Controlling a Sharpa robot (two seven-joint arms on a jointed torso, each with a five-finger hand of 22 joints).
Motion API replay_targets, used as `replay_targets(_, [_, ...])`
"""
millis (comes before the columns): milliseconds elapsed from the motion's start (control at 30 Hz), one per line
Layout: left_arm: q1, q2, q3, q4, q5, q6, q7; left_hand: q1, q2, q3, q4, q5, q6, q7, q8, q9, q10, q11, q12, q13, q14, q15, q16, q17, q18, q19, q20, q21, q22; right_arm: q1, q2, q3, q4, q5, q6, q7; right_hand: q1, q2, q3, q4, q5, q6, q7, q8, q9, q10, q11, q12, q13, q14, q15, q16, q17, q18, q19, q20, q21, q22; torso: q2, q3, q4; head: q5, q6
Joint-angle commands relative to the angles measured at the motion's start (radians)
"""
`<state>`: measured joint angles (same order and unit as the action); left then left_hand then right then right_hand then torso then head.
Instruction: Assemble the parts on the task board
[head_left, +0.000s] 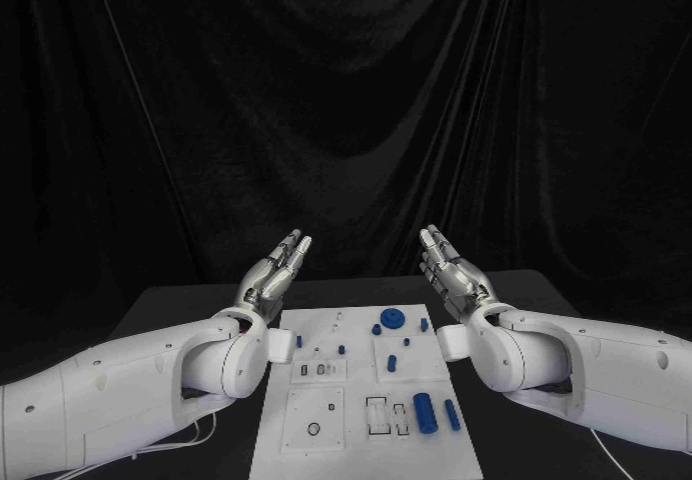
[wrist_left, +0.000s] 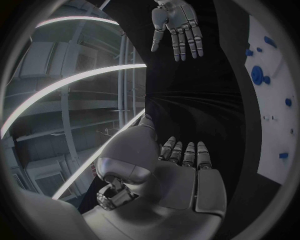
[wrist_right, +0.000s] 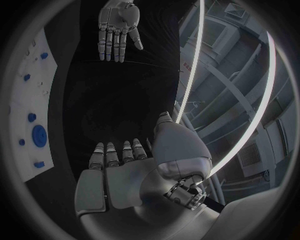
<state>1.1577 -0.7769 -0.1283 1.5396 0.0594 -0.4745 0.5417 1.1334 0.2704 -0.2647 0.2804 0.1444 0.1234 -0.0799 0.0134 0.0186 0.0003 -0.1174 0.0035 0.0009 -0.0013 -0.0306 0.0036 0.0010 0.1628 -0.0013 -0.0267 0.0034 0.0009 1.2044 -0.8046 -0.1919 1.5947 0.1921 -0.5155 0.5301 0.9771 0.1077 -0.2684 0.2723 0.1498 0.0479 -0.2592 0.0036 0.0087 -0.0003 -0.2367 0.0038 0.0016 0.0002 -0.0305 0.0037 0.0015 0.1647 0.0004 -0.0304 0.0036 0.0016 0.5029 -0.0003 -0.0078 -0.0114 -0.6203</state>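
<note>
In the head view, the white task board (head_left: 364, 395) lies flat in the middle of the black table (head_left: 519, 445), between the two arms. Small blue parts (head_left: 424, 410) sit on it: a round one near its far edge, two longer ones near its near right corner, and several tiny ones between. The left hand (head_left: 277, 266) and the right hand (head_left: 451, 268) are raised above the board's far end, one on each side, palms turned toward each other, fingers straight and close together, holding nothing.

In the left wrist view, the left hand (wrist_left: 181, 170) shows an empty palm with fingers stretched out. The right hand (wrist_left: 177, 26) faces it, fingers straight, also empty. The task board (wrist_left: 272, 120) curves along the rim with blue parts on it.

In the right wrist view, the right hand (wrist_right: 134, 170) is flat and empty. The left hand (wrist_right: 117, 25) opposite has extended fingers. The task board (wrist_right: 31, 120) is at the edge; its small parts are probably the same blue ones.
</note>
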Motion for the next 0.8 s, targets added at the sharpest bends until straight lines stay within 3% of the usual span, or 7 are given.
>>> replay_targets(33, [0.024, 0.003, -0.019, -0.005, 0.067, 0.246, 0.076, 0.045, -0.004, -0.014, 0.008, 0.005, 0.018, 0.001, 0.008, 0.003, 0.000, -0.007, -0.003, -0.001, 0.001, -0.113, -0.004, -0.001, 0.009, 0.001, -0.015, -0.003, -0.001, 0.013, -0.003, -0.011, 0.005, 0.097, 0.135, 0.009, 0.072, -0.040, 0.018, 0.015, -0.025, 0.011, 0.002, 0.008, 0.003, 0.000, 0.005, -0.004, -0.002, 0.000, -0.196, -0.004, -0.002, 0.015, 0.000, -0.049, -0.004, -0.002, -0.001, -0.0001, -0.0001, 0.000, 0.000])
replay_targets(267, [0.067, 0.006, -0.066, -0.016, 0.108, 0.420, 0.112, 0.059, -0.015, -0.017, 0.008, 0.007, 0.017, 0.000, 0.007, 0.002, 0.000, -0.007, -0.003, -0.001, 0.001, -0.108, -0.004, -0.001, 0.009, 0.001, -0.007, -0.003, -0.001, 0.017, -0.004, -0.016, 0.006, 0.104, 0.145, 0.009, 0.080, -0.065, 0.051, 0.018, -0.028, 0.021, 0.008, 0.009, 0.004, 0.001, 0.064, 0.006, 0.001, 0.000, -0.143, -0.004, -0.002, 0.015, 0.000, -0.013, -0.004, -0.002, -0.001, -0.0001, -0.0001, 0.000, 0.000])
replay_targets(500, [0.083, 0.007, -0.083, -0.020, 0.123, 0.485, 0.125, 0.066, -0.016, -0.018, 0.009, 0.007, 0.020, -0.001, 0.007, 0.003, 0.000, -0.007, -0.003, -0.001, 0.001, -0.106, -0.004, -0.001, 0.010, 0.001, 0.000, -0.003, -0.001, 0.017, -0.004, -0.016, 0.006, 0.104, 0.145, 0.009, 0.077, -0.077, 0.068, 0.019, -0.031, 0.027, 0.018, 0.011, 0.005, 0.001, 0.095, 0.011, 0.003, 0.000, -0.104, -0.004, -0.002, 0.015, 0.000, 0.018, -0.004, -0.002, -0.001, -0.0001, -0.0001, 0.000, 0.000])
replay_targets(533, [0.080, -0.003, -0.084, -0.042, 0.124, 0.551, 0.124, 0.066, -0.016, -0.018, 0.009, 0.007, 0.020, -0.001, 0.007, 0.003, 0.000, -0.007, -0.003, -0.001, 0.001, -0.106, -0.004, -0.001, 0.010, 0.001, 0.000, -0.003, -0.001, 0.017, -0.031, -0.016, -0.016, 0.017, 0.257, -0.057, 0.079, -0.081, 0.074, 0.019, -0.031, 0.030, 0.024, 0.011, 0.006, 0.001, 0.105, 0.011, 0.003, 0.000, -0.088, -0.004, -0.002, 0.015, 0.000, 0.030, -0.004, -0.002, 0.002, -0.0003, 0.0026, 0.009, -0.025])
replay_targets(600, [0.080, -0.004, -0.084, -0.043, 0.122, 0.559, 0.121, 0.072, -0.016, -0.017, 0.009, 0.008, 0.026, -0.001, 0.008, 0.003, 0.000, -0.007, -0.003, -0.001, 0.001, -0.104, -0.004, -0.001, 0.012, 0.001, 0.007, -0.003, -0.001, 0.017, -0.033, -0.016, -0.017, -0.002, 0.266, -0.062, 0.080, -0.084, 0.078, 0.019, -0.031, 0.030, 0.027, 0.011, 0.006, 0.001, 0.110, 0.011, 0.003, 0.000, -0.075, -0.004, -0.002, 0.014, 0.000, 0.038, -0.004, -0.002, 0.003, -0.0004, 0.0028, 0.009, -0.029])
replay_targets(700, [0.080, -0.010, -0.084, -0.045, 0.105, 0.582, 0.115, 0.080, -0.013, -0.015, 0.010, 0.012, 0.023, -0.002, 0.008, 0.003, 0.000, -0.009, -0.003, -0.001, 0.001, -0.102, -0.004, -0.001, 0.014, 0.001, 0.014, -0.003, -0.001, 0.018, -0.037, -0.016, -0.024, -0.066, 0.299, -0.086, 0.113, -0.094, 0.094, 0.015, 0.000, 0.048, 0.065, 0.015, 0.009, 0.003, 0.175, 0.027, 0.007, 0.000, 0.011, -0.004, -0.002, 0.002, 0.000, 0.107, -0.004, -0.002, 0.003, -0.0011, 0.0024, 0.008, -0.039])
replay_targets(800, [0.080, -0.020, -0.084, -0.048, 0.069, 0.606, 0.113, 0.099, -0.007, -0.013, 0.010, 0.028, 0.011, -0.016, 0.006, 0.001, 0.000, -0.021, -0.003, -0.001, 0.001, -0.086, -0.004, -0.001, 0.016, 0.001, 0.034, -0.003, -0.001, 0.023, -0.040, -0.016, -0.034, -0.176, 0.325, -0.112, 0.151, -0.103, 0.105, 0.012, 0.027, 0.087, 0.111, 0.027, 0.015, 0.011, 0.234, 0.059, 0.013, 0.001, 0.124, -0.001, 0.000, 0.009, 0.011, 0.231, 0.005, 0.005, 0.002, -0.0019, 0.0039, 0.010, -0.049])
